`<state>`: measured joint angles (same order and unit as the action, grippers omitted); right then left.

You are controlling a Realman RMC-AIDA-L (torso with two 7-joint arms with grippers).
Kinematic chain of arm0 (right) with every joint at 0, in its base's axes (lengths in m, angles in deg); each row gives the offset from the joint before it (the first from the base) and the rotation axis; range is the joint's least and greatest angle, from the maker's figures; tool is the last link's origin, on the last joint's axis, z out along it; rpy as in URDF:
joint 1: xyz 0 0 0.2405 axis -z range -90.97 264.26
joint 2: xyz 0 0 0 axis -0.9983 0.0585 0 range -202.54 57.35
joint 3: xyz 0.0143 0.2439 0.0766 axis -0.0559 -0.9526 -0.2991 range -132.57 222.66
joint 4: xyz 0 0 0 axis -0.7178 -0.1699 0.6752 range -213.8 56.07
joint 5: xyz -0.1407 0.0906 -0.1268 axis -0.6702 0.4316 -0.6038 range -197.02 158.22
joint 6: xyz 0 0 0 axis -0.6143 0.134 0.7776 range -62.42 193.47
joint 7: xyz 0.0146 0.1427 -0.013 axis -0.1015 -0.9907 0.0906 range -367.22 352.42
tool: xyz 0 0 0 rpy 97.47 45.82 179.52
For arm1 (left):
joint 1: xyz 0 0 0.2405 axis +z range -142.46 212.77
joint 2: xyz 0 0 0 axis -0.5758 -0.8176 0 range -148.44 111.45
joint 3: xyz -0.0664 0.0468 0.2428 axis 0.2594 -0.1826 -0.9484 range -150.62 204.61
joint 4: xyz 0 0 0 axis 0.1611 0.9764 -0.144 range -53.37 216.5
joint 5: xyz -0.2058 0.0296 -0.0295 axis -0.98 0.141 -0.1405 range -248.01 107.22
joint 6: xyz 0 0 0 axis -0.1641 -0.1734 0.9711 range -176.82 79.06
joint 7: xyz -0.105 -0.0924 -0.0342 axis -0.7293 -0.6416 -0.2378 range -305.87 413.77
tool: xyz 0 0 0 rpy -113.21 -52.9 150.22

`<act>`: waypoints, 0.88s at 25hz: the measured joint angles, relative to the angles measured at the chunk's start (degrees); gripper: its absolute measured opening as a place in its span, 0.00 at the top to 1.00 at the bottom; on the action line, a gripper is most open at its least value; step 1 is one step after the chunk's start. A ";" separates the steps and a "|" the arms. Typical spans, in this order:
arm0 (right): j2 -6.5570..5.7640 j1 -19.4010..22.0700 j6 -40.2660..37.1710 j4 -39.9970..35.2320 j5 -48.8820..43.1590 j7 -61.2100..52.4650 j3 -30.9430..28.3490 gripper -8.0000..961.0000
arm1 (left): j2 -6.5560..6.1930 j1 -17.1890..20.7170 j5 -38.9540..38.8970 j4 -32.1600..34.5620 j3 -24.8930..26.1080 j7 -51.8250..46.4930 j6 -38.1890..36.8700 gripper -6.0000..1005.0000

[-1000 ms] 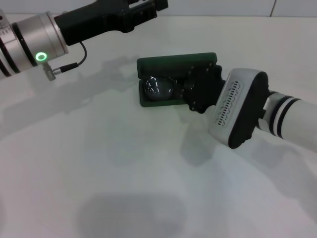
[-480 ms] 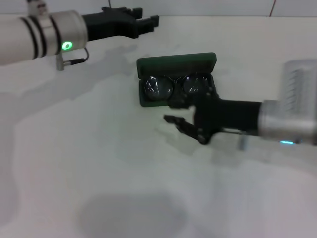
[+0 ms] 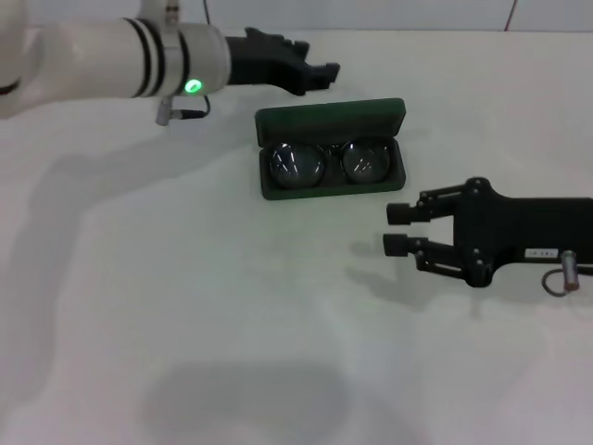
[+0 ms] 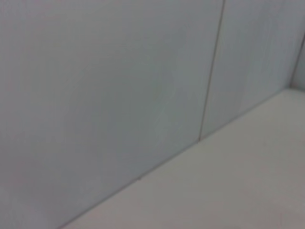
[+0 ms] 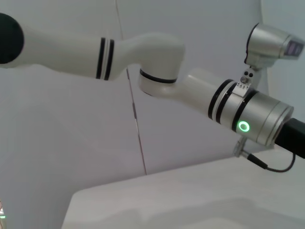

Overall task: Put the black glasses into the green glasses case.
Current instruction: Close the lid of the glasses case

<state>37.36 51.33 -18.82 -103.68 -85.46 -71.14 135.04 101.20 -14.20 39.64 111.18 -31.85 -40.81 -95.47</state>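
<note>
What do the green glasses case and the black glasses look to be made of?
Green glasses case: looks like a rigid shell with a matte dark green covering; no glare. Black glasses: thin black frame, probably plastic, with clear glossy lenses that catch light reflections.

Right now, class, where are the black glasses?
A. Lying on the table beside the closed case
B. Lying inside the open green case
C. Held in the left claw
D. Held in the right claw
B: the black glasses lie inside the open green case, while the right claw sits open and empty on the table nearby.
</note>
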 joint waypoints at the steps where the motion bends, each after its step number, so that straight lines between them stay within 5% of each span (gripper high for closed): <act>1: 0.09 0.06 0.09 -0.04 -0.47 -0.05 -0.07 0.72 | 0.01 -0.11 -0.04 -0.09 -1.19 -0.41 0.55 0.44; 7: 1.07 -0.18 1.68 -0.37 -3.82 -0.13 -0.22 0.68 | 0.10 -0.22 0.13 -0.28 -4.58 -2.44 1.33 0.44; 22: 0.91 0.22 4.73 -0.19 -4.09 -0.21 -0.38 0.64 | 0.27 3.31 -1.51 0.50 -10.80 -2.45 -0.11 0.44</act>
<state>38.27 51.54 -14.09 -103.87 -89.55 -71.35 134.65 101.47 -10.89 38.13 111.68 -42.65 -43.25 -95.58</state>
